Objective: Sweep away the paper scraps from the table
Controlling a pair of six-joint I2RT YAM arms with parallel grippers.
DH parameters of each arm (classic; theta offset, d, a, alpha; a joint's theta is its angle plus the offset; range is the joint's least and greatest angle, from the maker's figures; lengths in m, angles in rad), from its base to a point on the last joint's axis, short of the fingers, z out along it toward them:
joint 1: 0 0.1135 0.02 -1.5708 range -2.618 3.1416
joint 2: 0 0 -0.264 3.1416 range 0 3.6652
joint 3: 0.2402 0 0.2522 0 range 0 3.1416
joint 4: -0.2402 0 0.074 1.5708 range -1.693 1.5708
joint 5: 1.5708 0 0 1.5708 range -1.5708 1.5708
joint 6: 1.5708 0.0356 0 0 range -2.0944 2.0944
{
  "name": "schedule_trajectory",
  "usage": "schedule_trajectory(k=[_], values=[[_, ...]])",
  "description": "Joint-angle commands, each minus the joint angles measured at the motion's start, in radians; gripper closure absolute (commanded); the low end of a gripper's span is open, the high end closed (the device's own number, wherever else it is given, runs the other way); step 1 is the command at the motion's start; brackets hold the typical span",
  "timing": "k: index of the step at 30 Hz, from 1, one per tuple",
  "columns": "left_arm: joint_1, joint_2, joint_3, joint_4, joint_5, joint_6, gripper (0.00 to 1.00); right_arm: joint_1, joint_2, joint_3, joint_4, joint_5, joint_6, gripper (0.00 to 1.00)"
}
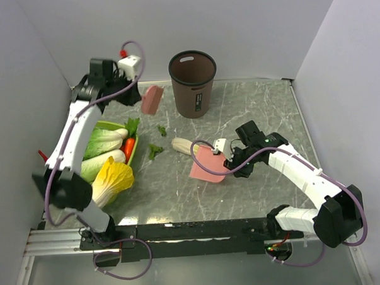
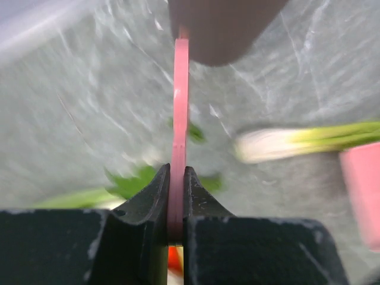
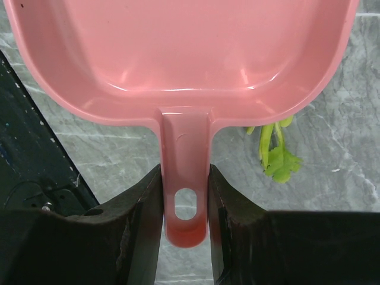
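Nothing readable here, folks: no legible text, brand marks or numbers in any of the three views, only a small dark label on the brown bin. The pink dustpan (image 3: 178, 53) and the pink scraper (image 2: 180, 107) are plain plastic. The table (image 1: 258, 108) shows only marble veins, and the left wrist view is too blurry for fine print anyway.

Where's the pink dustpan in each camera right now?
Top external: the dustpan is centre right, above the table.
Left wrist: the pink slab at the right edge.
Right wrist: it fills the upper half, handle in the right gripper.
Shared landmark: the leek beside it, top and left wrist only.
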Motion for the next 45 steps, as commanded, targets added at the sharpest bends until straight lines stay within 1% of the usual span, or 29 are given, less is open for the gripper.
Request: schedule_trajectory(k=[1, 2, 3, 5, 6, 7, 9, 11, 12, 13, 14, 17, 19, 22, 25, 27, 31, 32, 34, 36, 37, 41, 43, 45], values=[[-0.012, 0.158, 0.202, -0.268, 0.036, 0.567, 0.99, 0.016, -0.031, -0.015, 0.015, 0.012, -0.018, 1.00], [-0.015, 0.169, 0.202, -0.285, 0.027, 0.625, 0.99, 0.014, -0.038, -0.016, 0.012, 0.013, -0.017, 1.00], [-0.018, 0.175, 0.180, -0.274, -0.003, 0.714, 0.99, 0.013, -0.042, -0.018, 0.011, 0.013, -0.014, 1.00], [-0.038, 0.175, 0.150, -0.260, -0.037, 0.802, 0.99, 0.014, -0.050, -0.022, 0.006, 0.013, -0.009, 1.00], [-0.051, 0.172, 0.109, -0.231, -0.057, 0.872, 0.99, 0.014, -0.054, -0.025, 0.008, 0.015, -0.008, 1.00], [-0.073, 0.172, 0.090, -0.217, -0.094, 0.903, 0.99, 0.014, -0.059, -0.030, 0.009, 0.018, -0.008, 1.00], [-0.095, 0.167, 0.030, -0.178, -0.117, 0.974, 0.99, 0.013, -0.065, -0.033, 0.011, 0.023, -0.009, 1.00], [-0.129, 0.146, -0.036, -0.040, -0.146, 0.995, 0.99, 0.013, -0.068, -0.038, 0.018, 0.039, -0.023, 1.00], [-0.136, 0.117, -0.115, 0.008, -0.154, 1.023, 0.99, 0.013, -0.068, -0.039, 0.023, 0.049, -0.026, 1.00], [-0.158, 0.105, -0.151, 0.087, -0.165, 1.043, 0.99, 0.011, -0.065, -0.035, 0.024, 0.056, -0.032, 1.00], [-0.170, 0.091, -0.209, 0.118, -0.198, 1.070, 0.99, 0.013, -0.065, -0.032, 0.024, 0.062, -0.035, 1.00], [-0.201, 0.112, -0.236, 0.145, -0.249, 1.094, 0.99, 0.011, -0.065, -0.029, 0.021, 0.049, -0.032, 1.00], [-0.218, 0.137, -0.223, 0.128, -0.277, 1.088, 0.99, 0.011, -0.061, -0.027, 0.017, 0.038, -0.028, 1.00], [-0.235, 0.172, -0.182, 0.051, -0.318, 1.078, 0.99, 0.011, -0.064, -0.026, 0.014, 0.032, -0.026, 1.00], [-0.242, 0.164, -0.159, -0.091, -0.306, 1.101, 0.99, 0.010, -0.065, -0.032, 0.011, 0.038, -0.035, 1.00], [-0.250, 0.128, -0.192, -0.163, -0.304, 1.115, 0.99, 0.011, -0.067, -0.036, 0.015, 0.041, -0.040, 1.00], [-0.276, 0.051, -0.303, -0.234, -0.314, 1.115, 0.99, 0.011, -0.062, -0.038, 0.027, 0.030, -0.034, 1.00], [-0.282, 0.023, -0.338, -0.249, -0.315, 1.097, 0.99, 0.011, -0.059, -0.035, 0.026, 0.029, -0.032, 1.00], [-0.301, 0.002, -0.358, -0.306, -0.298, 1.068, 0.99, 0.011, -0.056, -0.030, 0.024, 0.029, -0.034, 1.00], [-0.311, -0.027, -0.357, -0.349, -0.274, 1.013, 0.99, 0.010, -0.054, -0.029, 0.021, 0.030, -0.037, 1.00], [-0.319, -0.038, -0.355, -0.384, -0.236, 0.991, 0.99, 0.011, -0.053, -0.030, 0.021, 0.032, -0.040, 1.00], [-0.333, -0.104, -0.366, -0.421, -0.173, 0.882, 0.99, 0.011, -0.051, -0.030, 0.018, 0.023, -0.037, 1.00], [-0.334, -0.118, -0.361, -0.424, -0.169, 0.845, 0.99, 0.013, -0.047, -0.027, 0.017, 0.021, -0.037, 1.00], [-0.334, -0.127, -0.340, -0.379, -0.227, 0.738, 0.99, 0.013, -0.042, -0.027, 0.015, 0.019, -0.040, 1.00]])
